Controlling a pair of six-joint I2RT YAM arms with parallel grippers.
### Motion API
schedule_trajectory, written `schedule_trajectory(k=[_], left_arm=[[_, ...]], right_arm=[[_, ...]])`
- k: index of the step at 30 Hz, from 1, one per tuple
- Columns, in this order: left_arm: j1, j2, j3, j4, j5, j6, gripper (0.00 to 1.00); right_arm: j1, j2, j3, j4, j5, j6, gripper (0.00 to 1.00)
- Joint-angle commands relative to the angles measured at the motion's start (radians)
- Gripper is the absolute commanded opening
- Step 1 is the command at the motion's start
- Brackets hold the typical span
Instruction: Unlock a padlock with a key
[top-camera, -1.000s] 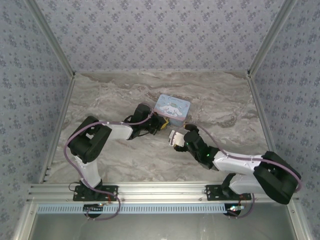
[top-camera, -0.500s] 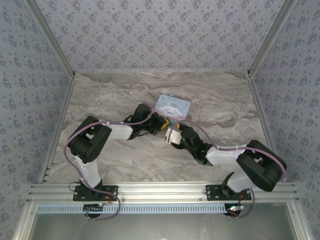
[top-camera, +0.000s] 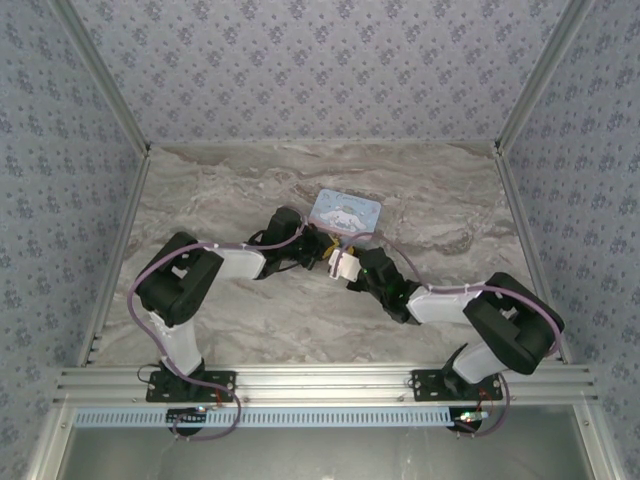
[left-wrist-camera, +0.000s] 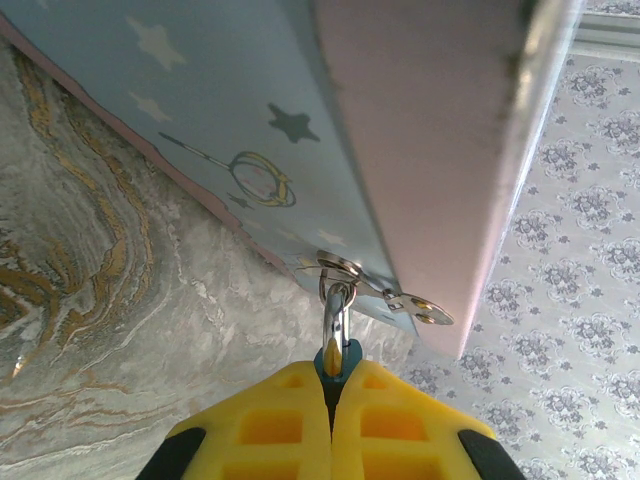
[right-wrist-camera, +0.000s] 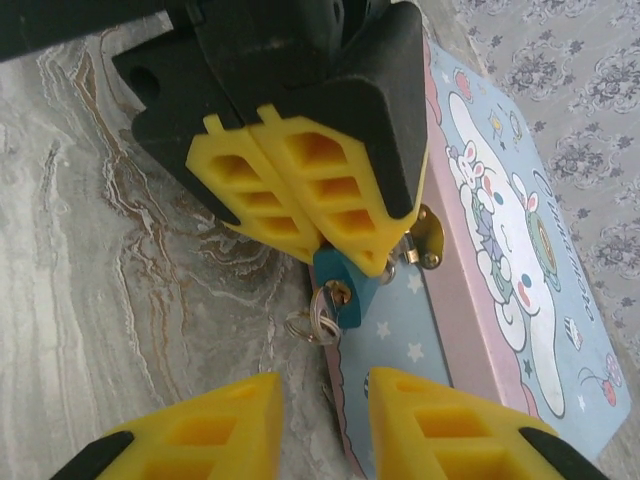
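Teal-bodied padlock (right-wrist-camera: 345, 287) clamped in my left claw (right-wrist-camera: 342, 250), at the front of the tin box (right-wrist-camera: 520, 290).
My left claw's ribbed yellow fingers are closed flat on the padlock body, and its grey-metal shackle (left-wrist-camera: 336, 305) passes through the tin's hasp (left-wrist-camera: 420, 308). A small silvery key (right-wrist-camera: 322, 315) with a wire ring sits at the brass keyway. My right claw (right-wrist-camera: 325, 405) stands with jaws apart, gripping nothing, just short of the key. Tin lid: pastel blue with stars, a white long-eared cartoon figure, and cursive lettering too small to read. Surface: marble-pattern tabletop (top-camera: 230, 190). Walls (top-camera: 320, 70): grey floral paper.
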Motion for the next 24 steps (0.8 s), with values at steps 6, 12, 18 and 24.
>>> schedule_trajectory(k=[6, 12, 18, 24], left_arm=[[-0.008, -0.012, 0.033, 0.052, 0.024, -0.011, 0.00], [-0.008, -0.011, 0.029, 0.057, 0.024, -0.017, 0.00], [-0.008, -0.008, 0.030, 0.060, 0.027, -0.019, 0.00], [-0.009, -0.008, 0.028, 0.064, 0.027, -0.023, 0.00]], right_arm=[[0.001, 0.045, 0.055, 0.028, -0.022, 0.019, 0.27], [0.002, 0.062, 0.066, 0.040, -0.014, 0.023, 0.22], [0.004, 0.069, 0.067, 0.055, -0.003, 0.038, 0.19], [0.005, 0.088, 0.074, 0.079, 0.003, 0.057, 0.16]])
